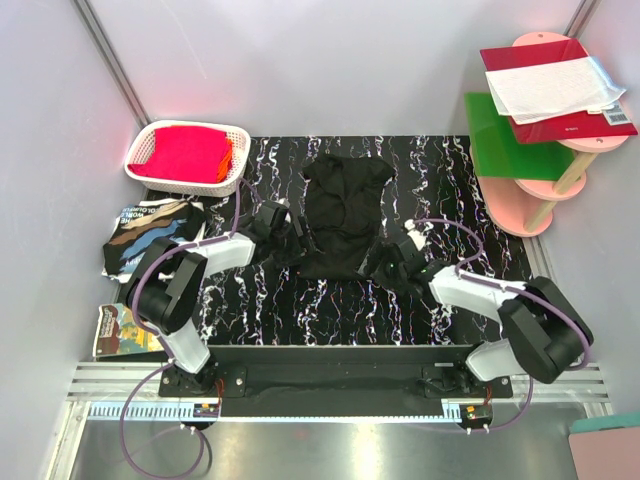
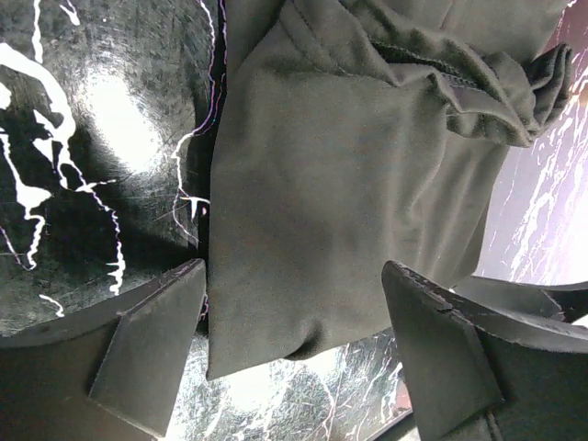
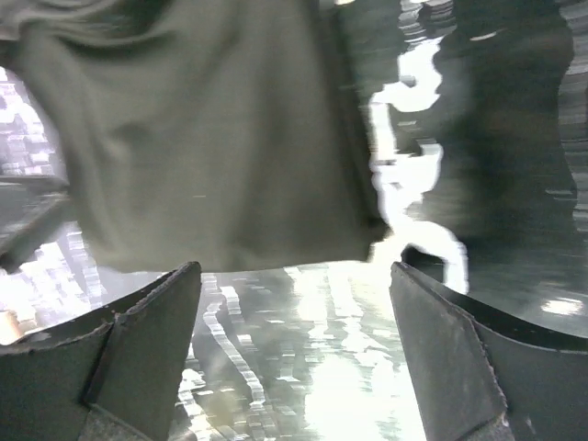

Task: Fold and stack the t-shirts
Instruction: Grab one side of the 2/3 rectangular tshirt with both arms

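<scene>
A black t-shirt (image 1: 345,210) lies crumpled and partly folded in the middle of the black marbled mat (image 1: 300,310). My left gripper (image 1: 292,236) is at its left lower corner and my right gripper (image 1: 385,262) at its right lower corner. In the left wrist view the gripper (image 2: 294,276) stands open, and the shirt's corner (image 2: 349,165) lies flat under the gap, touching neither finger. My right gripper (image 3: 294,276) is open too, just short of the shirt's hem (image 3: 211,138), with bare mat between its fingers. Another t-shirt (image 1: 145,235), its print showing, lies folded flat at the mat's left edge.
A white basket (image 1: 236,168) holding red cloth stands at the back left. A pink shelf stand (image 1: 545,195) with green and red boards and a white cloth is at the back right. A colourful printed piece (image 1: 122,330) lies at the near left.
</scene>
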